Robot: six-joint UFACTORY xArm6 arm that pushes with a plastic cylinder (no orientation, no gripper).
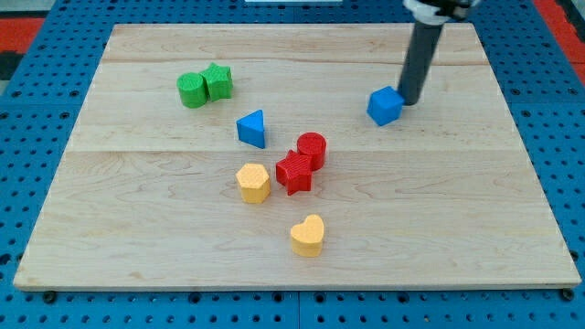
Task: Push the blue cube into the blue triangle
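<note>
The blue cube [385,106] lies on the wooden board [137,219], right of centre and toward the view's top. My tip [410,100] rests just right of the cube, touching or nearly touching its right side. The blue triangle [252,129] lies well to the cube's left, near the board's middle. The rod rises from the tip toward the view's top edge.
A red cylinder [312,148] and a red star-like block [293,172] sit together below and right of the triangle. A yellow hexagon [254,182] and a yellow heart [308,235] lie lower. A green cylinder [192,90] and a green star [218,81] sit at the upper left.
</note>
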